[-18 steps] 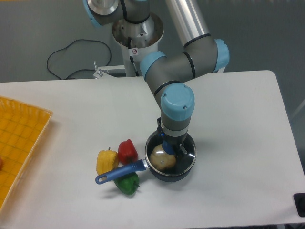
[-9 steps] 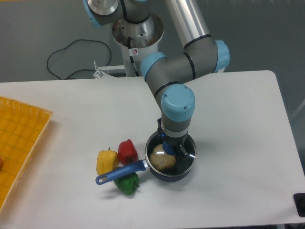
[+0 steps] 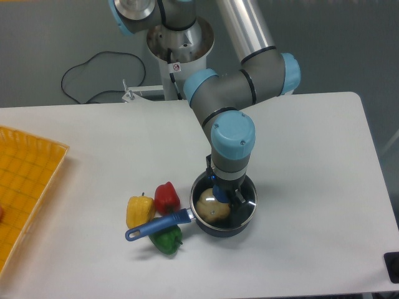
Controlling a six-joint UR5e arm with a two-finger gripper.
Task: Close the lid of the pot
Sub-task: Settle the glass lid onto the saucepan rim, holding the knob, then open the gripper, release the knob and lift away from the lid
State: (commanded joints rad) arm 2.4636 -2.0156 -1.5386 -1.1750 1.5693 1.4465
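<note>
The pot [image 3: 219,228], a small dark saucepan with a long blue handle [image 3: 153,225] pointing left, stands on the white table near its front middle. The glass lid [image 3: 247,199] with its metal rim lies over the pot's mouth, roughly level with the rim. Through the glass a pale round vegetable [image 3: 208,211] shows inside. My gripper [image 3: 225,194] points straight down over the lid's centre, its dark fingers closed around the blue knob [image 3: 216,187], which is mostly hidden by them.
Red pepper [image 3: 166,197], yellow pepper [image 3: 139,210] and green pepper [image 3: 166,240] lie around the pot's handle. A yellow tray [image 3: 25,180] sits at the table's left edge. A black cable [image 3: 93,68] lies behind the table.
The wrist has stayed still over the pot; the lid, the pot and the peppers stay where they were.
</note>
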